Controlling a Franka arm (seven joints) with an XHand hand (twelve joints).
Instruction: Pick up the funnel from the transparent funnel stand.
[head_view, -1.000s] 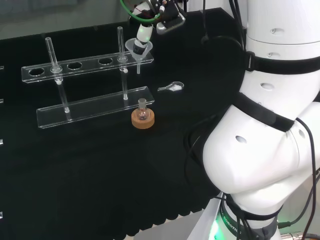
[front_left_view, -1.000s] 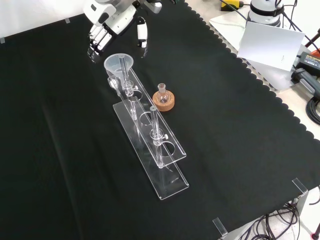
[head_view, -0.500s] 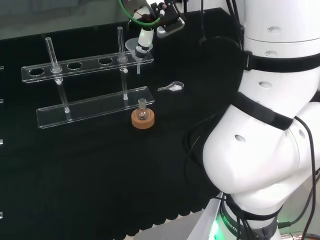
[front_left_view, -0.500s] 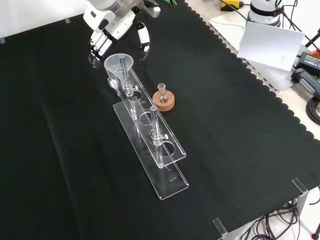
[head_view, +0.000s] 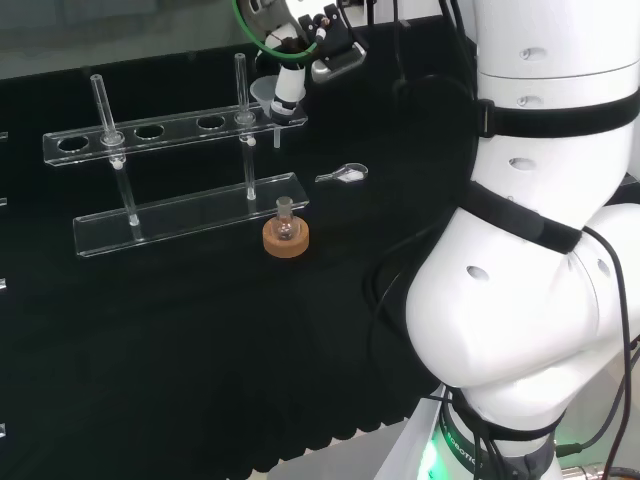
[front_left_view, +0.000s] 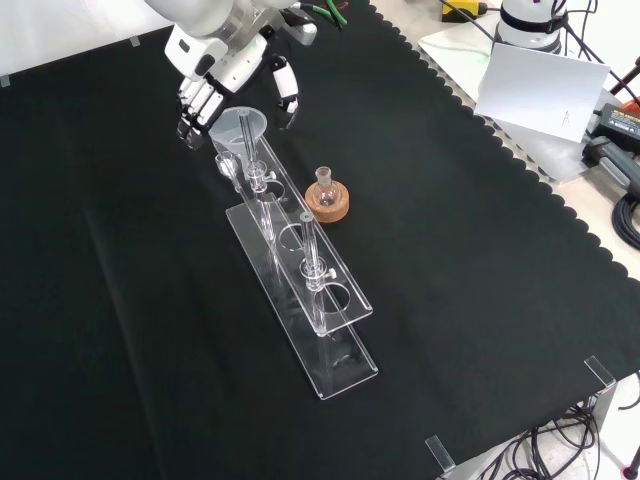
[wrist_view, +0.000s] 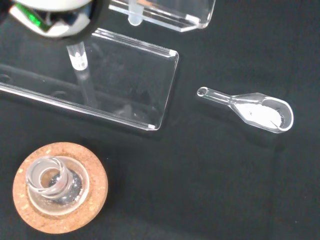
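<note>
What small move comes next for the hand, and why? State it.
Probably close the fingers around the funnel. In the front view the hand sits at the funnel's rim, fingers on one side and thumb on the other, not curled round it. The funnel sits in the end hole of the transparent stand, so a hold should come before lifting.
</note>
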